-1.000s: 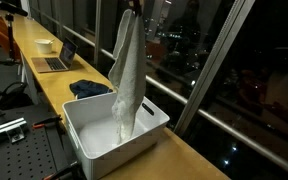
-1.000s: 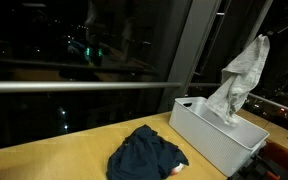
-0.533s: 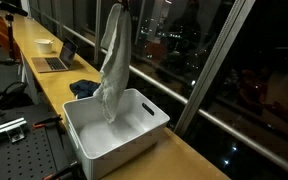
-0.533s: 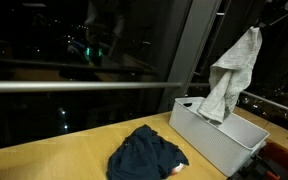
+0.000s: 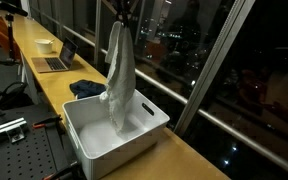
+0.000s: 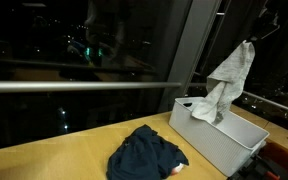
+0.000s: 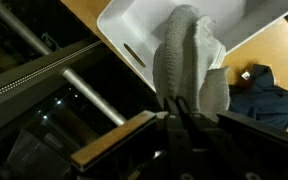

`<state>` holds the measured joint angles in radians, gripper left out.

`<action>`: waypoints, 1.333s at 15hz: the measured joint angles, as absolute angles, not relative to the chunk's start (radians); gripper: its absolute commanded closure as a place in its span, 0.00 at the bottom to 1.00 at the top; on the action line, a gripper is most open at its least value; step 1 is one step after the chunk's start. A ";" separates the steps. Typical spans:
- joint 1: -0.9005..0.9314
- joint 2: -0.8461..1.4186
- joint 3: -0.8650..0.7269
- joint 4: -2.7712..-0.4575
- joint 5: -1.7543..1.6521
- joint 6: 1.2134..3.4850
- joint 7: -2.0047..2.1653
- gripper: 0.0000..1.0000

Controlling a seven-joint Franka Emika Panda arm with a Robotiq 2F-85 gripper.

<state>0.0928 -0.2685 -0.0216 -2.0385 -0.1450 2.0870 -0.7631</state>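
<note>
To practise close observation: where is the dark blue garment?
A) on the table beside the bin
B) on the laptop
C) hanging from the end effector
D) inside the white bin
A: the dark blue garment lies crumpled on the table beside the white bin; the end effector holds a pale cloth instead.

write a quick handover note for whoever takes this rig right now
The pincer is shut on the pale cloth, gripping its top end high above the white bin.
The cloth hangs straight down and its lower end dips inside the bin; whether it touches the bottom cannot be told.
The dark blue garment lies crumpled on the wooden table beside the bin, and nothing touches it.
Done: the cloth is lifted and held over the bin.
Left: the cloth is not yet released, and the dark garment is outside the bin.
</note>
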 measured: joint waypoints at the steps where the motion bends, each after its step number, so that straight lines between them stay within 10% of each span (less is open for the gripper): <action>1: 0.093 -0.263 -0.022 -2.044 -0.145 2.091 -0.763 0.57; 9: 0.125 -0.247 0.044 -2.052 -0.148 2.104 -0.741 0.01; 20: 0.262 0.015 0.261 -2.007 -0.327 2.172 -0.537 0.00</action>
